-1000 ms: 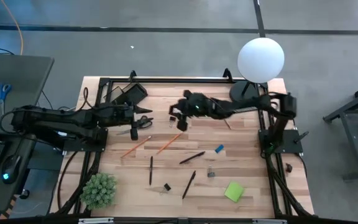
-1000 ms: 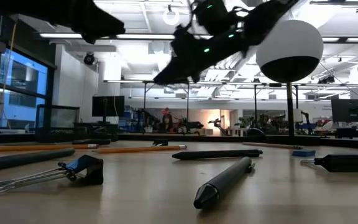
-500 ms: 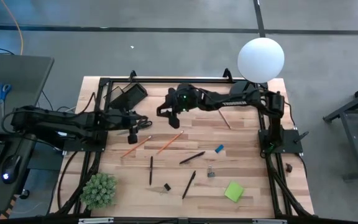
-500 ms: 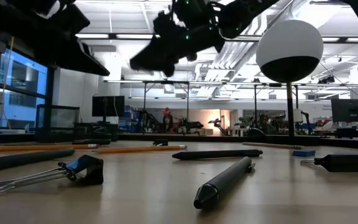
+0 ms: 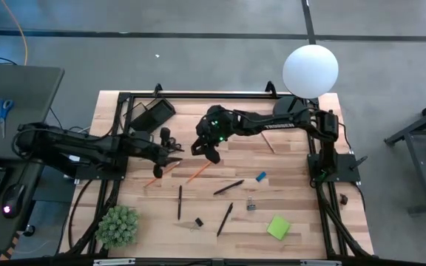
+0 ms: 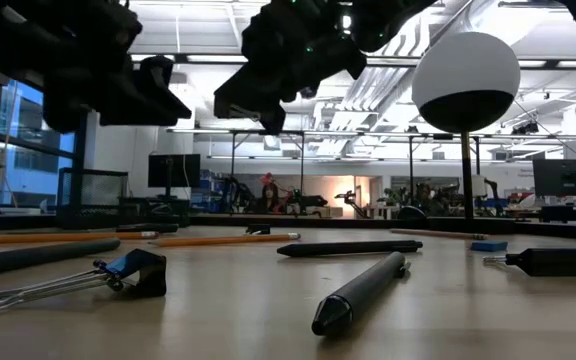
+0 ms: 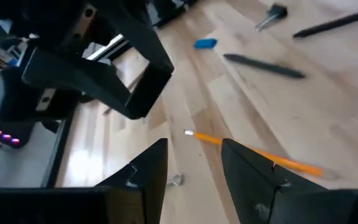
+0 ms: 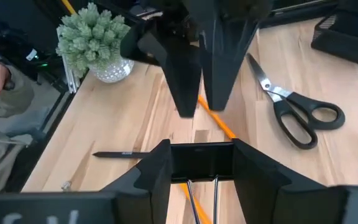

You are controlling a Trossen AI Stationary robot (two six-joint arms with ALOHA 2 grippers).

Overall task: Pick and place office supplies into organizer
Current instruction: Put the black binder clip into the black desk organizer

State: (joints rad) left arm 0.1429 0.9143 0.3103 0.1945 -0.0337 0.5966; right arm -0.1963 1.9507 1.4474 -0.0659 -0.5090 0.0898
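A pale, planked wooden table [image 5: 294, 207] holds slim supplies: two orange pencils [image 5: 200, 169], three matte black pens [image 5: 228, 187], one blue eraser [image 5: 260, 176], one green sticky-note pad [image 5: 278, 227]. The right gripper [image 8: 199, 163] pinches a black binder clip [image 8: 201, 160] (its wire handles show) above the table's middle. The left gripper [image 7: 194, 163], fingers apart and empty, hovers over one pencil. The black mesh organizer [image 5: 149, 114] sits at the far left corner.

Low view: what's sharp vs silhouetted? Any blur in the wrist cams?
Low view: near pen and binder clip slightly soft; both arms are dark silhouettes against bright ceiling lights; the globe lamp is lit on top and dark underneath. Left wrist view: orange pencil and the board are motion-smeared. Right wrist view: scissors and plant are crisp.
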